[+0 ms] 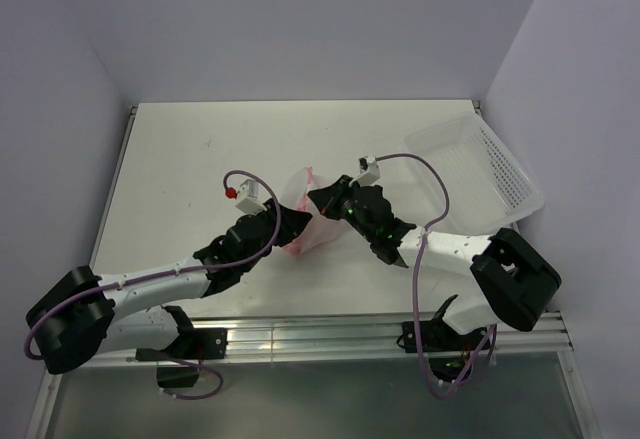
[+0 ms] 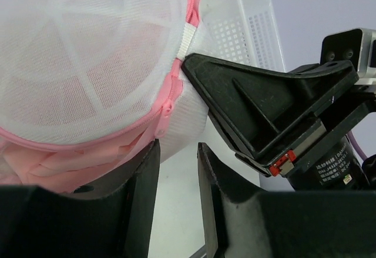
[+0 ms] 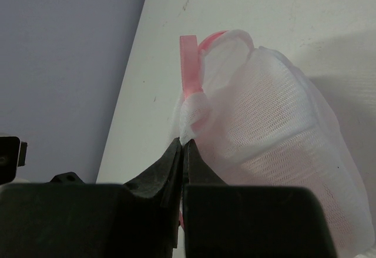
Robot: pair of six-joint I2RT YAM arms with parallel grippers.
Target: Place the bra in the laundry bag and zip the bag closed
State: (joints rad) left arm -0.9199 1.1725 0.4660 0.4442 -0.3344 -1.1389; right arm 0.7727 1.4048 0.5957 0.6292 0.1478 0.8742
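Now | bra [image 2: 53, 164] inside laundry bag [image 1: 312, 217], between the grippers | right gripper [image 3: 182, 151] clamped on bag's mesh rim | left gripper [image 2: 178, 149] jaws parted, empty, beside zipper pull [image 2: 164, 112] | zipping apparently unfinished.

1. The bra [image 2: 64, 163] is only a pink mass behind the mesh of the laundry bag [image 2: 88, 52]; its straps and shape cannot be told.
2. From above, the left pincer [image 1: 293, 225] and right pincer [image 1: 322, 199] cover the bag's sides.
3. The zipper [image 2: 167, 96] runs off the left wrist view's edges; whether it is fully closed cannot be told.
4. The basket [image 2: 247, 29], at the bench's [image 1: 200, 159] far right corner, is cut off by that view's top edge and hidden lower down by the right pincer.
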